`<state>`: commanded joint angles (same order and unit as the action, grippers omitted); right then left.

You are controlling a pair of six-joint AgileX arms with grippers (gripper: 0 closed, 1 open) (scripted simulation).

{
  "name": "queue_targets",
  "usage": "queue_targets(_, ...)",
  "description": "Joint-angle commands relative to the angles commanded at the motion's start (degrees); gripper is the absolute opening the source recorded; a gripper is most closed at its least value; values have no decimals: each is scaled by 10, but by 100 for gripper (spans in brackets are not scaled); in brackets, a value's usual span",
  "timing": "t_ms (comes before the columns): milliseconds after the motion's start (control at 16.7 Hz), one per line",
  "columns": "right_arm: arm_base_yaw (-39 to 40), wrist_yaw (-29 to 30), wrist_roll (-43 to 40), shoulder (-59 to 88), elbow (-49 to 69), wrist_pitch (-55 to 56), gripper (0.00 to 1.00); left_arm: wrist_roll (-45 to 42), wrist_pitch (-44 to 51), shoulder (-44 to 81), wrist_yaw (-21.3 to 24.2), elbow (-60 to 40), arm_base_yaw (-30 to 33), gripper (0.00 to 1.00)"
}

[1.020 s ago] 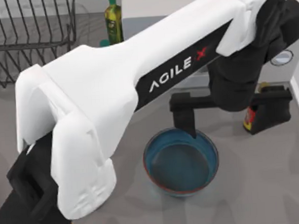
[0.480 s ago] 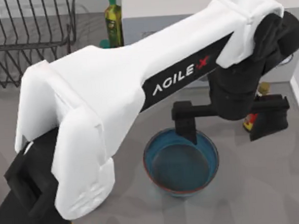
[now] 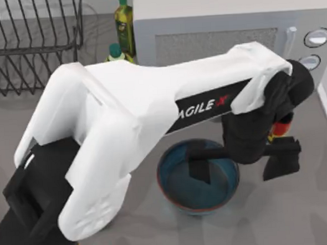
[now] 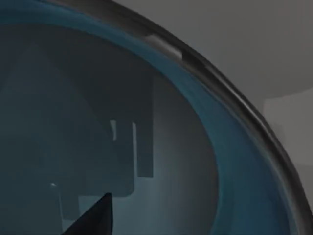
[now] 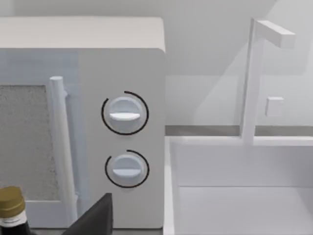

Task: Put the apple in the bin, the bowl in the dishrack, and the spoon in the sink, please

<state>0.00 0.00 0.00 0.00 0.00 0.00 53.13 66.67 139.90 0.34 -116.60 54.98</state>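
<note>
Teal bowl [image 3: 198, 178] partly hidden beneath open left gripper [image 3: 239, 161].

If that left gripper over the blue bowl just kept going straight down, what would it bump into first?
Most likely the bowl itself: one finger of the left gripper points into its teal inside, the other hangs outside the rim, though height is hard to judge.

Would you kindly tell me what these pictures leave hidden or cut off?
Top view: the left arm covers much of the table, hiding whatever lies beneath.
Top view: the left gripper, open over the bowl rim, hides most of a bottle.
Top view: the dishrack is cut off by the edge.
</note>
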Motion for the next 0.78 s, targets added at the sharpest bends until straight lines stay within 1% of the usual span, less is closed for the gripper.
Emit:
queue_targets(240, 0, 0, 0, 0, 0, 0, 100, 0, -2, 0, 0, 2, 0, 100)
queue_targets(780, 0, 0, 0, 0, 0, 0, 100, 0, -2, 0, 0, 2, 0, 32)
